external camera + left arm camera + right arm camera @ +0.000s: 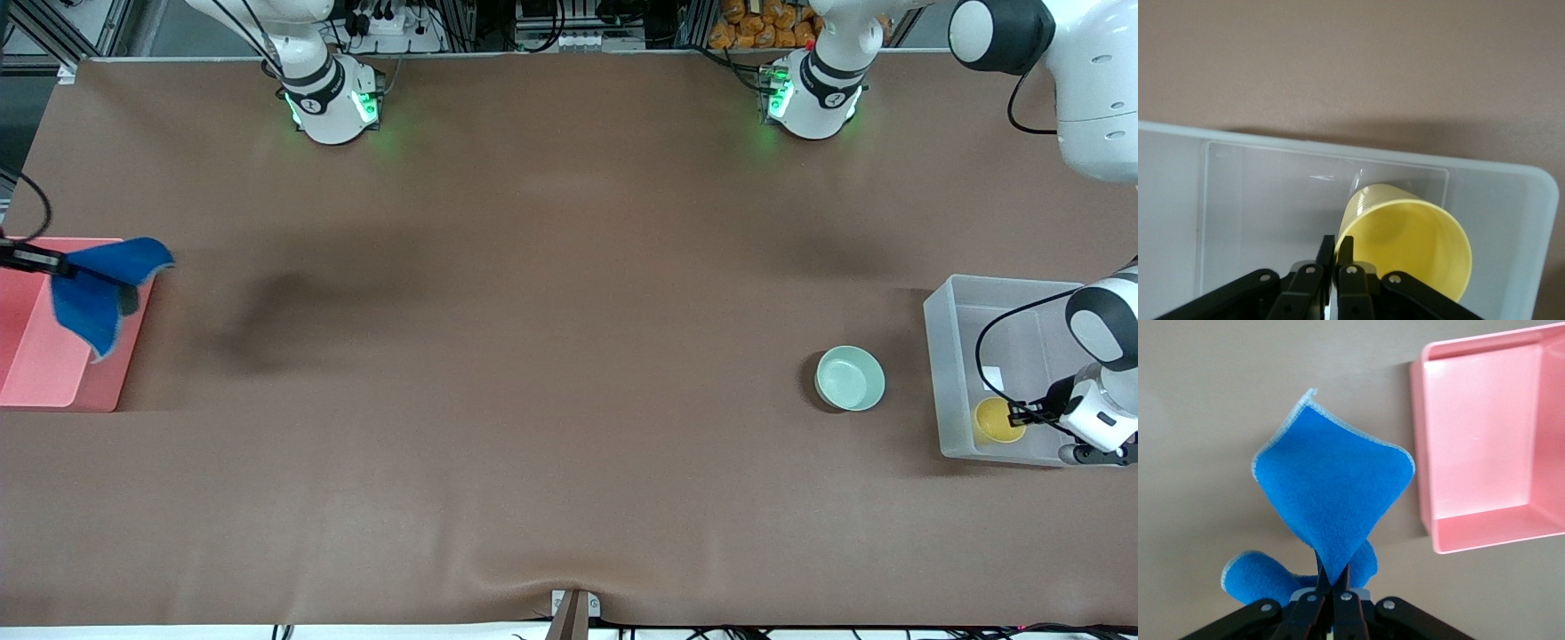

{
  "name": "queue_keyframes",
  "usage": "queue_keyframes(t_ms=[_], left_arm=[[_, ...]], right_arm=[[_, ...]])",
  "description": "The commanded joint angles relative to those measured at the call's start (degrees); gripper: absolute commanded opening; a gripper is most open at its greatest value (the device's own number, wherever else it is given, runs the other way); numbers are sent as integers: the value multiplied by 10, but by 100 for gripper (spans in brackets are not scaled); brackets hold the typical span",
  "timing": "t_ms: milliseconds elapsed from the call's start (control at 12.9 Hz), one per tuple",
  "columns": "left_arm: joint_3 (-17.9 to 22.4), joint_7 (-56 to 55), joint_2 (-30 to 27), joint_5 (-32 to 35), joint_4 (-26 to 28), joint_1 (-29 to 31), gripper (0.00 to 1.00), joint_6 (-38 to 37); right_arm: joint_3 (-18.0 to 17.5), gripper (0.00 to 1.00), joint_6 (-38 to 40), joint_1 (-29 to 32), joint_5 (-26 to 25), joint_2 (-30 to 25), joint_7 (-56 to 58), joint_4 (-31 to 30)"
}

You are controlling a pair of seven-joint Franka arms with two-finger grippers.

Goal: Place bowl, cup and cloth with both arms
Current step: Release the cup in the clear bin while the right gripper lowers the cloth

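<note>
Cloth [98, 298] hanging pinched near its middle in the right gripper [1332, 581], fingers pressed together on the fabric, held in the air beside the pink tray [53, 378] at the right arm's end. Cup [1408, 243] clamped by its rim in the left gripper [1336, 248], one finger inside and one outside, tilted inside the clear bin [956, 311] at the left arm's end. Bowl [850, 378] alone on the table beside the bin, toward the table's middle from the left gripper, untouched.

Step in hand, by the look of it: both arms delivering at once. Next probably calls for carrying the cloth over the tray before letting go, and for opening on the cup (likely to tip if dropped tilted), then fetching the bowl.

Front view alone shows the bowl and both containers together. Right wrist view shows the tray standing off to one side of the cloth, not under it. Left wrist view alone shows the rim grip plainly.
</note>
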State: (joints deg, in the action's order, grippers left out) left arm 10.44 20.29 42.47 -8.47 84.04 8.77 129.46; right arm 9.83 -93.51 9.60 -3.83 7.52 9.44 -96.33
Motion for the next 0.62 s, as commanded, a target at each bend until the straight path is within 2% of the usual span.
queue_keyframes(t_ms=[0, 77, 309, 541], left_arm=[[5, 10, 11, -12, -23, -2, 80, -1], [5, 12, 9, -9, -24, -2, 81, -7], [10, 11, -14, -6, -24, -2, 91, -43], [11, 2, -52, 0, -52, -3, 92, -155]], right_arm=[[-8, 0, -9, 75, -14, 11, 67, -6], [-8, 0, -11, 102, -14, 22, 103, -5], [-7, 0, -40, 153, -16, 42, 201, 2], [-7, 0, -114, 176, -42, 71, 278, 2]])
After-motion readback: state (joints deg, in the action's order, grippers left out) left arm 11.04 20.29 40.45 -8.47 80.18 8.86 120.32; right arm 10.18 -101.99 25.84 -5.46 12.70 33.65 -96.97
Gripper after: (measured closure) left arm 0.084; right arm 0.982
